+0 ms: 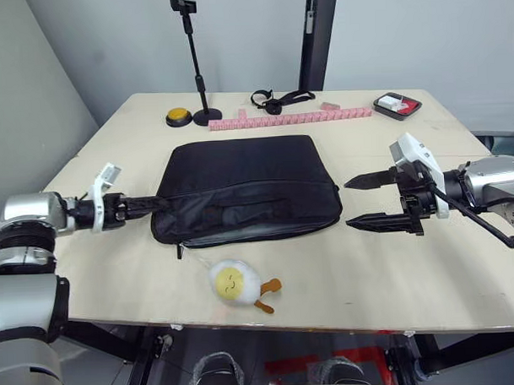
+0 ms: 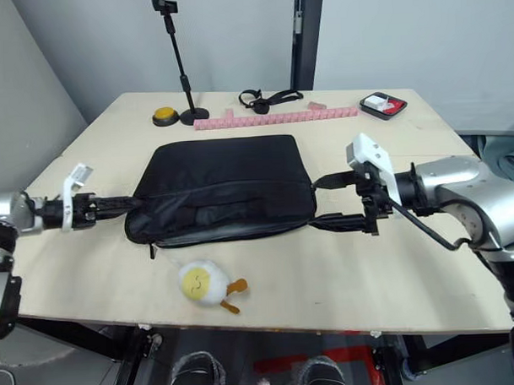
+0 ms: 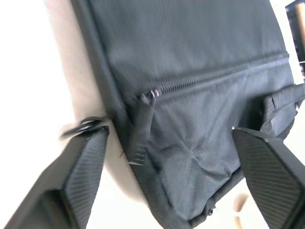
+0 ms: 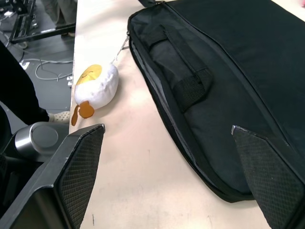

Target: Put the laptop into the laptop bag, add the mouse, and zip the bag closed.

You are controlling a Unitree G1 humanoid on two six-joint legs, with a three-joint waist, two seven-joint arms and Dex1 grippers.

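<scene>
From my remote station, the laptop bag (image 1: 247, 189) lies flat at the middle of the surface (image 1: 428, 262), looking unzipped along its near edge; I see neither laptop nor mouse outside it, so I judge the task near its end. My left tool (image 1: 148, 206) has its fingers spread at the bag's left end, holding nothing. My right tool (image 1: 371, 201) stands wide open and empty just beside the bag's right end. A plush fried egg (image 1: 236, 283) sits in front.

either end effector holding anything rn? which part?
Nothing held. The left end effector is open, straddling the laptop bag at its left end corner. The right end effector is open, just off the bag's right edge.
</scene>
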